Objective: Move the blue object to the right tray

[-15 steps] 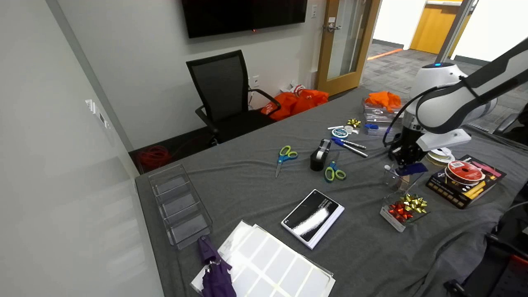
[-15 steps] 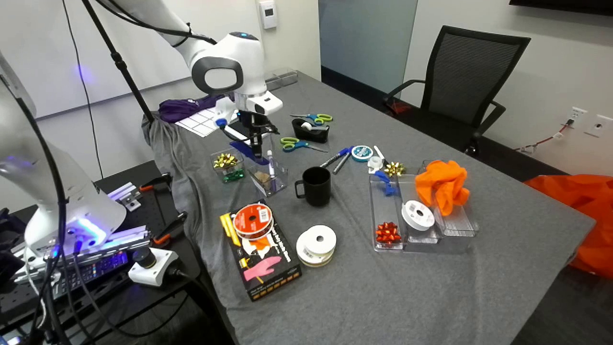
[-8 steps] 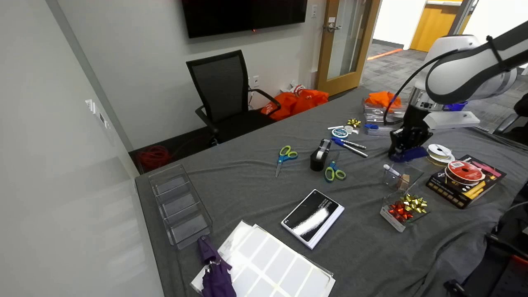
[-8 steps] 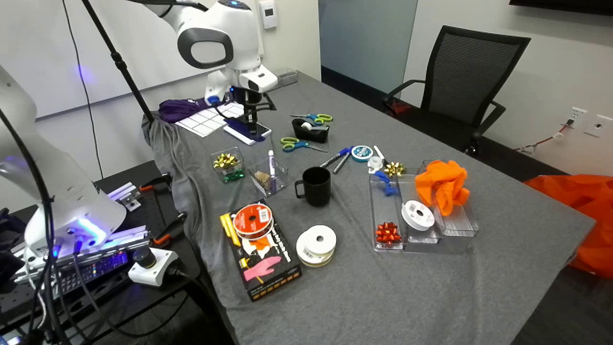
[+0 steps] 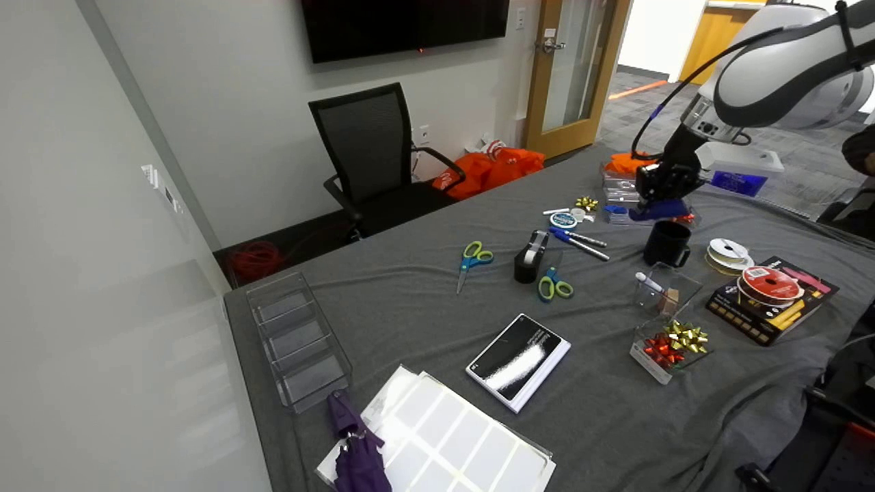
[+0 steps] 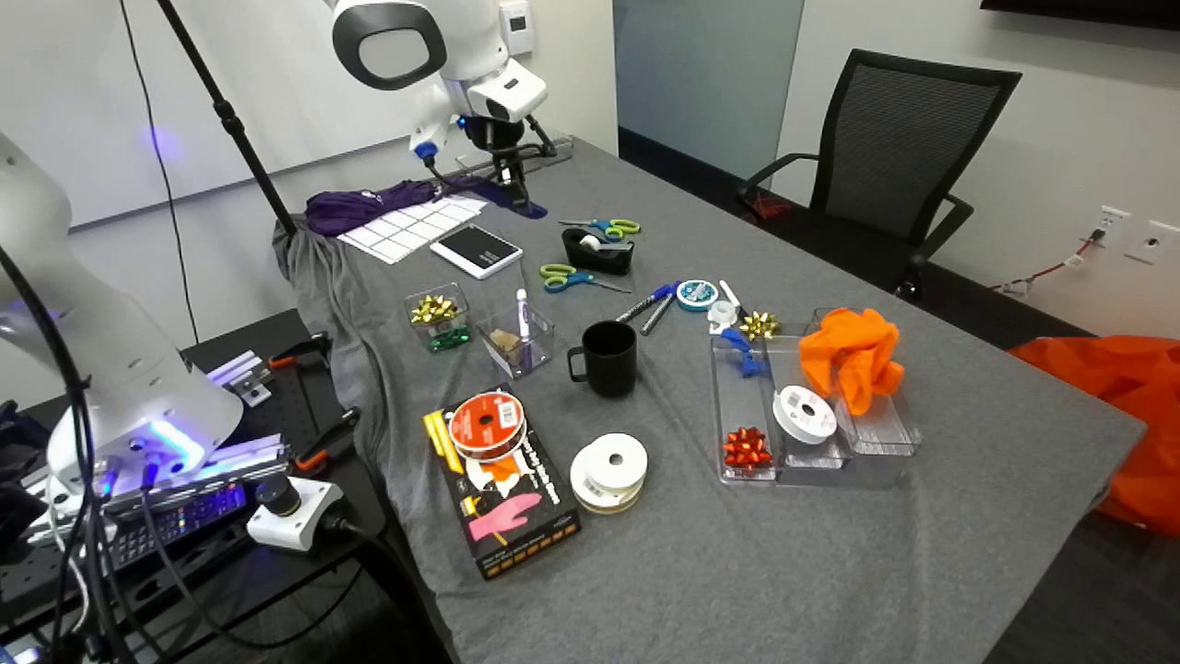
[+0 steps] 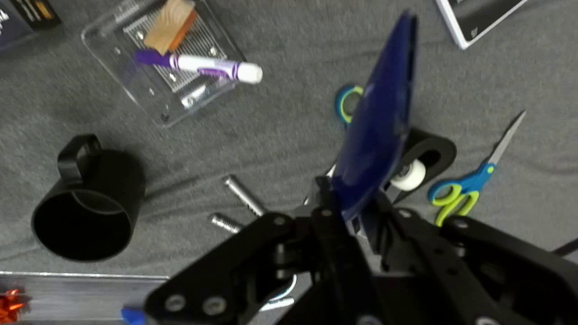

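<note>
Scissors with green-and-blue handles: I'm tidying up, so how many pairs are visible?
2: one pair of green-and-blue-handled scissors lies left of the black tape dispenser in an exterior view, the other pair right of it. Others may be hidden.

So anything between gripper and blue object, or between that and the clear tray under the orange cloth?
The gripper holds the blue object. Toward the clear tray, the black mug stands roughly in between, but looks lower than the object; nothing visible should block a high carry.

The grey-draped table bears clear trays, a black mug and 2 pairs of scissors.
</note>
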